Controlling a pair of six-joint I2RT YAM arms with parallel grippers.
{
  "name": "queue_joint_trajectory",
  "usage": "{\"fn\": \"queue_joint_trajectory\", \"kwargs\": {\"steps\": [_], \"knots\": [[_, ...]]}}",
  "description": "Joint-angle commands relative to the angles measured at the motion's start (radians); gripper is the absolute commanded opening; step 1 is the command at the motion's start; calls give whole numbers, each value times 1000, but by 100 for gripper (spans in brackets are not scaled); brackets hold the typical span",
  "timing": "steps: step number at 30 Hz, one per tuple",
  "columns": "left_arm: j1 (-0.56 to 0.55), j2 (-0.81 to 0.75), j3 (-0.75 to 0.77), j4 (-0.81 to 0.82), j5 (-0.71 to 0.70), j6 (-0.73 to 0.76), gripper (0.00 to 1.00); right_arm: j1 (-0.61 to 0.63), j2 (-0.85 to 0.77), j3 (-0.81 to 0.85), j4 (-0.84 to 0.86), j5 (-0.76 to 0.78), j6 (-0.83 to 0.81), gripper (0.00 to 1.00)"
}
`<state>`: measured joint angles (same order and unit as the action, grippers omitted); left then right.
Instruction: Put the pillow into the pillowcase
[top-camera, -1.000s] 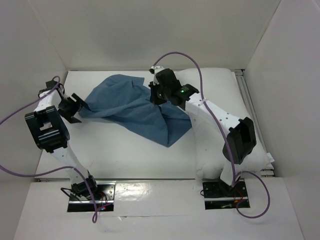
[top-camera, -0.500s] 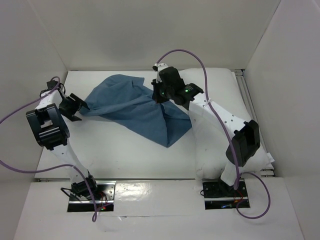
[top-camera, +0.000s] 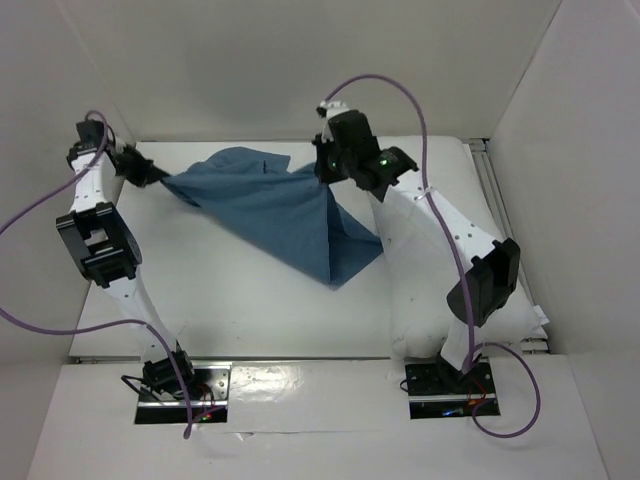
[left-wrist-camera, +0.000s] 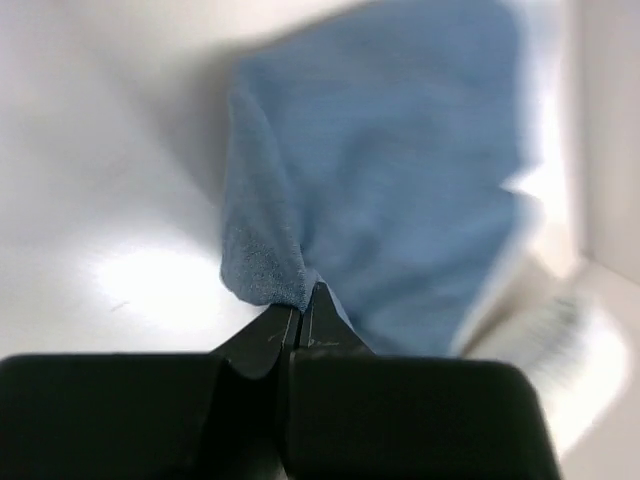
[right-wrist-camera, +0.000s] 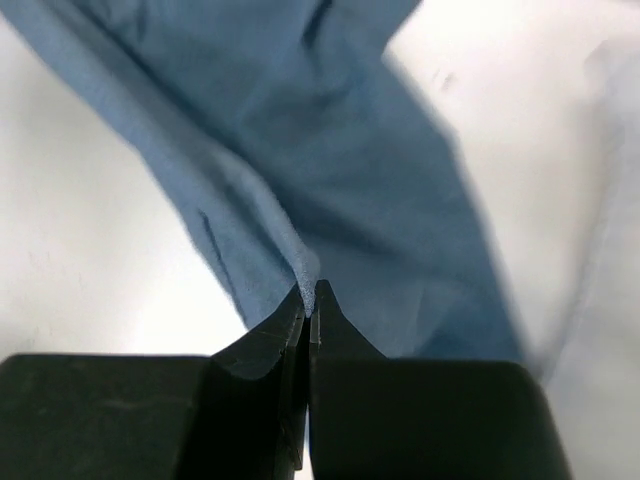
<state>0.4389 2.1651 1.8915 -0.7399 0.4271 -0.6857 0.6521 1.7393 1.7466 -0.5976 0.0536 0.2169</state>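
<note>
The blue pillowcase (top-camera: 270, 210) hangs stretched between both grippers above the white table, its lower corner drooping toward the middle. My left gripper (top-camera: 150, 176) is shut on its left corner, the cloth (left-wrist-camera: 400, 180) pinched at the fingertips (left-wrist-camera: 305, 300). My right gripper (top-camera: 322, 170) is shut on the upper right edge, a fold of the pillowcase (right-wrist-camera: 330, 170) caught between the tips (right-wrist-camera: 308, 298). The white pillow (top-camera: 430, 260) lies along the right side, under the right arm, not covered by the cloth.
White walls close in the table on the left, back and right. A metal rail (top-camera: 500, 210) runs along the right edge. Purple cables (top-camera: 390, 90) loop from both arms. The arm bases (top-camera: 180, 385) sit at the near edge.
The left gripper closed on the pillowcase's left corner and pulled it up and to the back left. The right gripper rose slightly toward the back. The cloth is now stretched taut.
</note>
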Motion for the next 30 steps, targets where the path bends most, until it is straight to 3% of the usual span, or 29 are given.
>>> {"fn": "queue_joint_trajectory", "kwargs": {"steps": [1,2,5,10,16,18,23,24,26,27,30], "knots": [[-2,-56,246,91,232,-31,0,-69,9,238,-4,87,-53,0],[-2,-70,346,120,258,-61,0,-89,9,328,-4,116,-53,0],[13,-164,432,242,306,-116,0,-109,-68,353,103,117,-62,0],[70,-275,348,376,352,-206,0,-121,-270,59,335,3,-62,0],[118,-343,28,366,397,-118,0,-37,-394,-264,325,-110,-41,0],[127,-402,-102,344,328,-77,0,0,-420,-385,325,-121,-11,0],[127,-441,-210,212,148,55,0,158,-422,-607,338,-98,65,0],[127,-441,-210,188,92,66,4,179,-411,-633,338,-98,76,0],[127,-423,-221,123,62,92,30,236,-367,-700,361,-119,113,0],[127,-413,-212,105,53,92,60,251,-348,-720,372,-135,128,0],[117,-398,-201,68,44,115,80,285,-264,-716,345,-182,128,45]]}}
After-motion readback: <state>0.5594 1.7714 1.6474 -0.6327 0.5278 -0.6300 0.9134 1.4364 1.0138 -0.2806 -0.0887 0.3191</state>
